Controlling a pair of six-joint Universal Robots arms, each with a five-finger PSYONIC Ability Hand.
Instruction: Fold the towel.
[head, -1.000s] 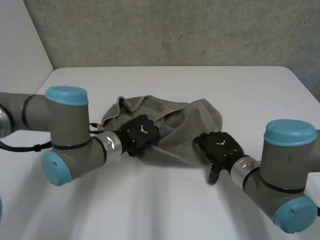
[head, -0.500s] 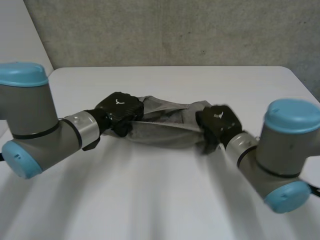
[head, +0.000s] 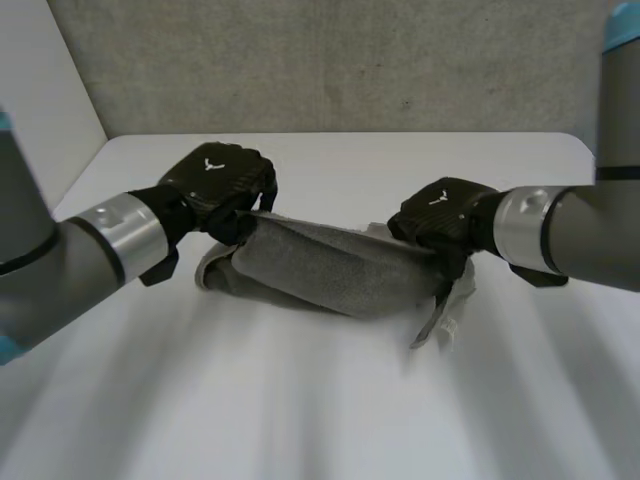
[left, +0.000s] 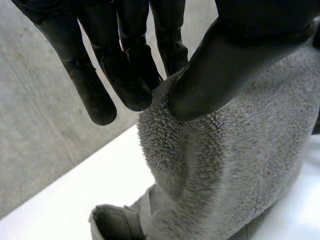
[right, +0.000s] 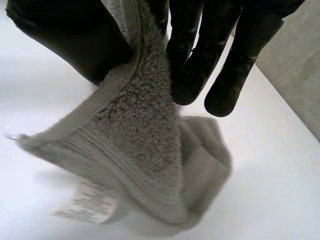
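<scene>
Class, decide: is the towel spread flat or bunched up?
Bunched: the left hand and right hand pinch the towel aloft, folds sagging onto the table.

Head view: from behind, facing twelve o'clock over flat white table (head: 300, 420); wrist views close-up (almost touching), all sharing grey terry towel (head: 320, 270).

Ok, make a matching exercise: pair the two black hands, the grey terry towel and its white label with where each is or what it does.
1. left black hand
2. right black hand
3. grey terry towel
4. white fabric label

A. hangs below a hand
B. strung between both hands
C. fingers pinch the towel end bearing the label
D. fingers pinch the towel end without the label

Pairs: 1-D, 2-C, 3-B, 4-A
</scene>
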